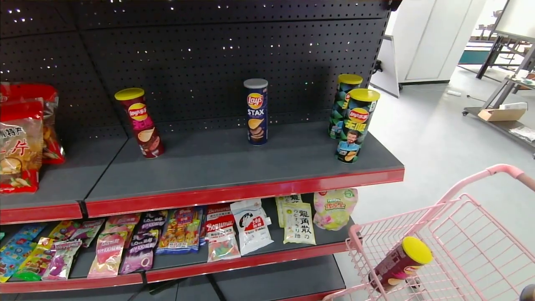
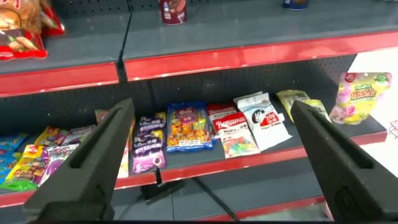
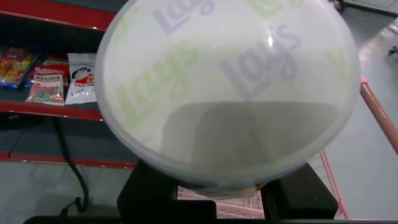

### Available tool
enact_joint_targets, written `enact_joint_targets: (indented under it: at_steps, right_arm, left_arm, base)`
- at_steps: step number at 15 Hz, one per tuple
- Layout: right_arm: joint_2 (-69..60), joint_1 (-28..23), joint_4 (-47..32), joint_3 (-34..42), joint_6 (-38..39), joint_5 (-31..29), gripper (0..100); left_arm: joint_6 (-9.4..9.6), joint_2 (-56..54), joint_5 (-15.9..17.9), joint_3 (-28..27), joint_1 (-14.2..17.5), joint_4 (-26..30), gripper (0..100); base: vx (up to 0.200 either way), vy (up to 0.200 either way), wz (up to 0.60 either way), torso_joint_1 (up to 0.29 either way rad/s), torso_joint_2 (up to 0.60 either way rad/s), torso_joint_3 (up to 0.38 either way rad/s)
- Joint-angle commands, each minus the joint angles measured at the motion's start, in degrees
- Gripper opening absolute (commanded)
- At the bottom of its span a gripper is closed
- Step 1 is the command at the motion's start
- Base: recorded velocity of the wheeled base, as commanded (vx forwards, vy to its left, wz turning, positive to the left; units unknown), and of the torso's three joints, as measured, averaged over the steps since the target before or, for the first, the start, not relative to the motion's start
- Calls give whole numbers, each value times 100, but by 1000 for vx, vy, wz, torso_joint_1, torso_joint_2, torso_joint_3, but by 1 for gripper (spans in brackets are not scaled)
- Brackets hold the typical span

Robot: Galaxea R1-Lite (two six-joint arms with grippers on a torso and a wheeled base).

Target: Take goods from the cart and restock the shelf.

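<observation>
A chips can with a pale printed lid sits end-on close in front of the right wrist camera. My right gripper is shut on it, dark fingers on either side of its body. Another can, maroon with a yellow lid, lies tilted in the pink cart at lower right. On the upper shelf stand a maroon can, a blue can and two green cans. My left gripper is open and holds nothing, facing the lower shelf of snack bags.
Red snack bags stand at the upper shelf's left end. Several snack packets lie on the lower shelf. The cart's pink rail runs beside the held can. Open grey floor lies right of the shelf, with tables farther back.
</observation>
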State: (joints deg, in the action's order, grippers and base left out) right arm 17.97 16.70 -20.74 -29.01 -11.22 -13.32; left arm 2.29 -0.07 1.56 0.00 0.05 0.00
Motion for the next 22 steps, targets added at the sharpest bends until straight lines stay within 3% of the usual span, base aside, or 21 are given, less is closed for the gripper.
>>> enact_joint_targets:
  at_steps: [1,8,22]
  right_arm:
    - [-821,96,-18,194,-3,93,0]
    - [-1270,79,-9,458,5,58,0]
    - [-1797,132,166,862,40,111,0]
  left_arm:
    - [-1,7,2,0,4,0,100]
    - [-1,7,2,0,4,0,100]
    - [17,359,81,-9,-22,-9,100]
  base:
    - [0,0,0,0,0,0]
    - [200,0,0,2,5,3]
    - [0,0,0,0,0,0]
